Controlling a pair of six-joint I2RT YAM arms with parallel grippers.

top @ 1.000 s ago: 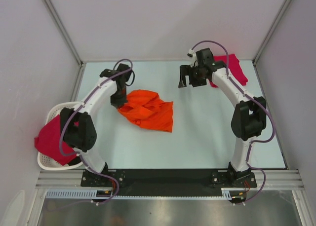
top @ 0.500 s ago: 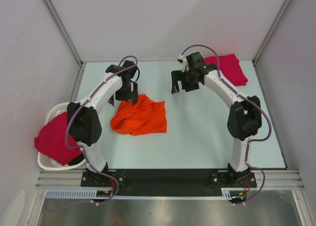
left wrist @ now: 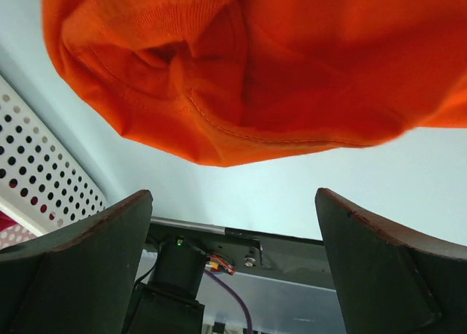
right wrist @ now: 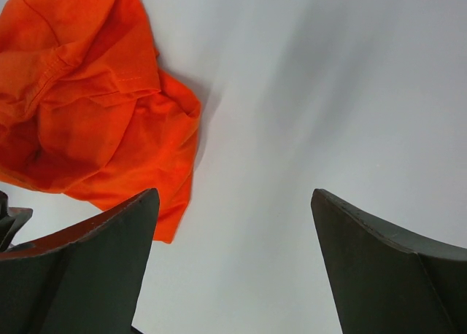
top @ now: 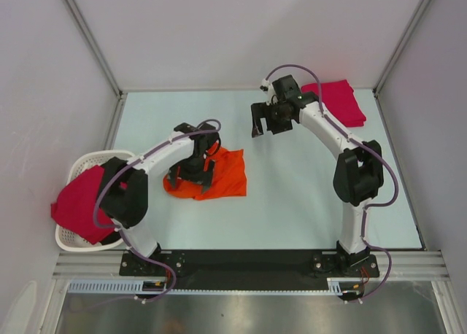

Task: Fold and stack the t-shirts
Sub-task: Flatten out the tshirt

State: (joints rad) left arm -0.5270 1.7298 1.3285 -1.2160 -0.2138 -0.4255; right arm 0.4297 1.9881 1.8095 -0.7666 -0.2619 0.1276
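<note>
The bright orange t-shirt [top: 222,175] lies crumpled on the pale table, left of centre. My left gripper [top: 191,175] hangs over the shirt's left part, open, holding nothing. In the left wrist view the orange t-shirt [left wrist: 277,64] fills the top, beyond the spread left gripper [left wrist: 232,195]. My right gripper [top: 264,121] is open above bare table, behind and to the right of the shirt. The right wrist view has the orange t-shirt [right wrist: 87,108] at upper left, clear of the right gripper [right wrist: 233,192]. A folded crimson-pink t-shirt [top: 339,101] rests at the back right corner.
A white basket [top: 80,162] stands off the table's left edge with another crimson-pink t-shirt [top: 76,203] draped over its rim. Its perforated wall [left wrist: 36,173] appears in the left wrist view. Grey walls enclose the table at the back and on both sides.
My left gripper has opened and let go of the orange t-shirt, then moved nearer over it. The shirt has shifted slightly left. My right gripper has shifted slightly left.
</note>
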